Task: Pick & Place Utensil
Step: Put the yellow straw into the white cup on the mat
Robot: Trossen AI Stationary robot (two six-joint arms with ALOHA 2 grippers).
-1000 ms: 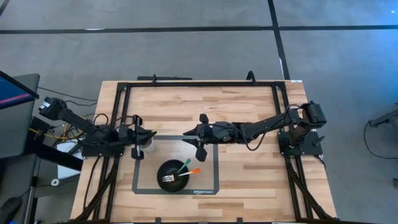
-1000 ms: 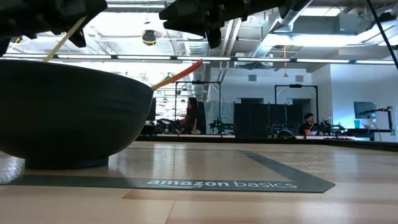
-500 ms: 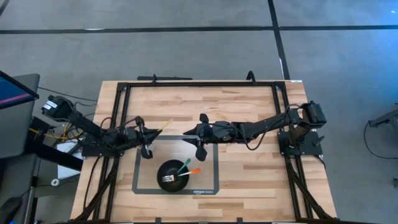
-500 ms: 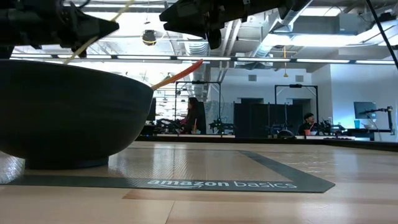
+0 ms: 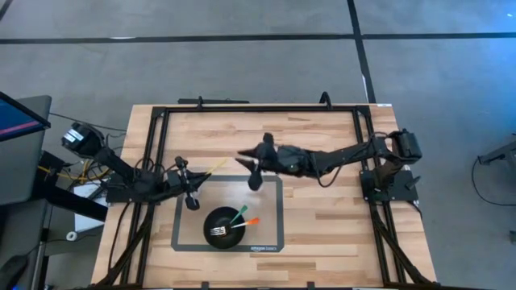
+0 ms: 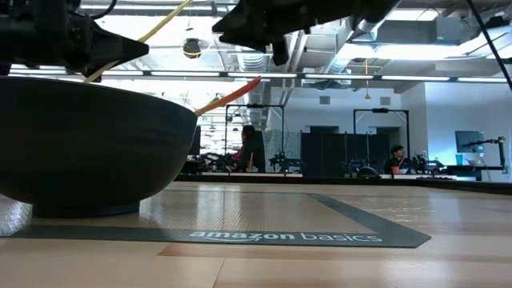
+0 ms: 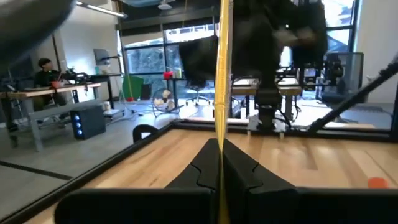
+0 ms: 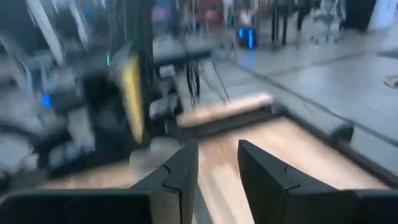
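A black bowl (image 5: 225, 228) stands on a grey-edged mat (image 5: 280, 211) near the table's front. It holds a green utensil (image 5: 241, 212), an orange one (image 5: 251, 221) and a fork (image 5: 217, 232). My left gripper (image 5: 197, 179) hovers over the mat's far left corner, shut on a thin yellow utensil (image 5: 212, 167). That utensil also shows in the low view (image 6: 164, 19) and the left wrist view (image 7: 222, 74). My right gripper (image 5: 244, 161) is open in the air over the mat's far edge, touching nothing (image 8: 217, 168). My left gripper pinches the yellow utensil between its two fingers (image 7: 205, 168) at a point along its shaft (image 7: 221, 140). The fingers come roughly level from the table's left. The utensil is lifted clear; its free length slants up and away past the fingertips toward the far right (image 5: 219, 160).
A black frame rail (image 5: 258, 108) runs around the wooden table top. Bare wood lies right of the mat (image 5: 330, 225) and along the far side. Beyond the table the low view shows a room with desks and people (image 6: 396, 156).
My left gripper lowered the yellow utensil, and the utensil's free end now slants toward the far right. My right gripper drew back toward the far edge and turned.
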